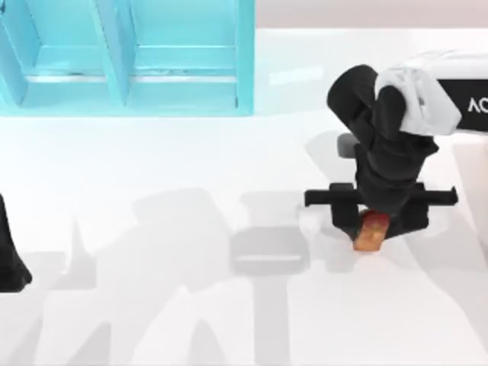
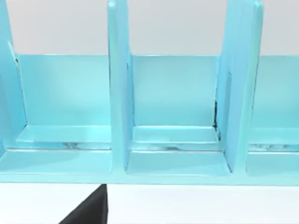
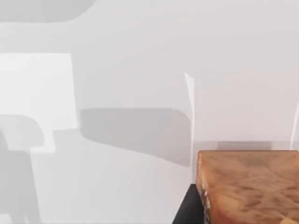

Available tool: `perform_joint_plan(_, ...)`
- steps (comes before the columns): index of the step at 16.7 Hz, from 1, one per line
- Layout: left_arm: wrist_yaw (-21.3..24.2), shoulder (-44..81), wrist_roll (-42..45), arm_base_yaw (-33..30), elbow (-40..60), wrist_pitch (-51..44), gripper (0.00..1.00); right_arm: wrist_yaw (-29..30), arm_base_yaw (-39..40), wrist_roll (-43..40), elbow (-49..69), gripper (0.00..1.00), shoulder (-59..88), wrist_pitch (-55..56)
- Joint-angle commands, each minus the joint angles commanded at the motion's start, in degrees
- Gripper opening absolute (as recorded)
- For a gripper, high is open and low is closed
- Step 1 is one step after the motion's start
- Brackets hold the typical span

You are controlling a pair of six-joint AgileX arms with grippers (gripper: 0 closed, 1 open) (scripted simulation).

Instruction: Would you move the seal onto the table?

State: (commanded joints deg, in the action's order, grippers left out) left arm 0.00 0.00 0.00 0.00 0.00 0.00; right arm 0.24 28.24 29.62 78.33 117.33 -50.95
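The seal (image 1: 371, 233), a small glossy orange figure with a dark red top, is over the white table (image 1: 152, 168) at the right side. My right gripper (image 1: 375, 223) reaches down over it, with a black finger close against each side of the seal. In the right wrist view the seal (image 3: 247, 186) looms large and amber, with one black finger (image 3: 188, 211) beside it and white table beyond. Whether the seal touches the table I cannot tell. My left arm (image 1: 11, 255) is parked at the table's left edge.
A turquoise shelf unit (image 1: 126, 57) with open compartments stands at the back left; the left wrist view faces its dividers (image 2: 119, 93). Grey shadows of the arms lie across the middle of the table.
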Motion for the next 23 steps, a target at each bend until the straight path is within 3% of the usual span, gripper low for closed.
perform_joint_plan(8,0.0,0.0,0.0,0.0,0.0,0.0,1.00,0.0,0.0,0.0,0.0,0.98,0.0,0.0)
perform_joint_plan(18,0.0,0.0,0.0,0.0,0.0,0.0,1.00,0.0,-0.1,0.0,0.1,1.00,0.0,-0.1)
perform_joint_plan(23,0.0,0.0,0.0,0.0,0.0,0.0,1.00,0.2,-0.2,0.3,6.9,1.00,-0.3,-8.4)
